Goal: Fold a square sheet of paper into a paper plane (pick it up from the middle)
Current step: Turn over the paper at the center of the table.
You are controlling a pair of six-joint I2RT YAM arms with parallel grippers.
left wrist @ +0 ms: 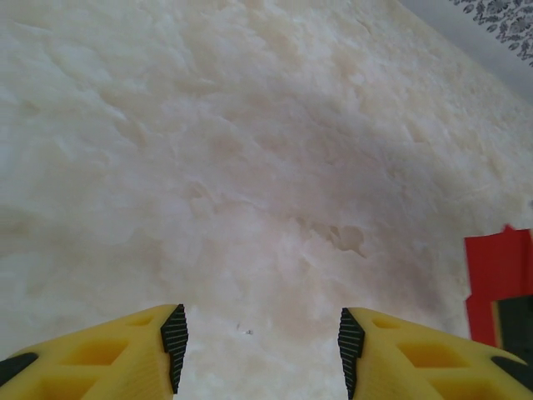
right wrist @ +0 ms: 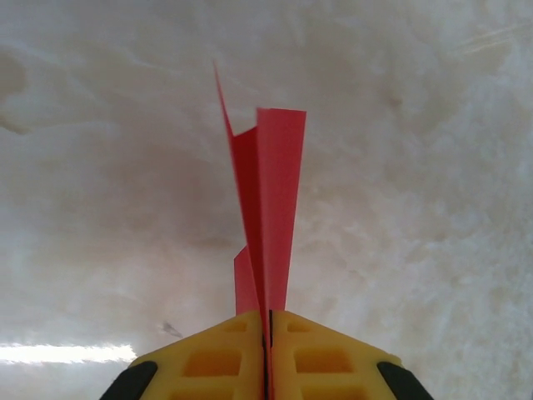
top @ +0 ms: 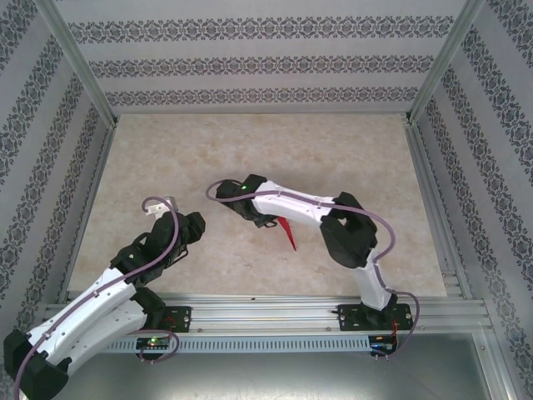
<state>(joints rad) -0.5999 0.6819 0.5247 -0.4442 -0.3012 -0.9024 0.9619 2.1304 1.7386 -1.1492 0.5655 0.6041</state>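
The right gripper (right wrist: 269,323) is pinching the folded red paper plane (right wrist: 271,208) tight, holding it over the middle of the pale marbled table (top: 333,150). The left gripper (left wrist: 262,346) is hovering spread and empty over the table's near-left part. Patterned walls (top: 250,67) are enclosing the table.

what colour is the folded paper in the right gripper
The folded paper is bright red, clearest in the right wrist view.
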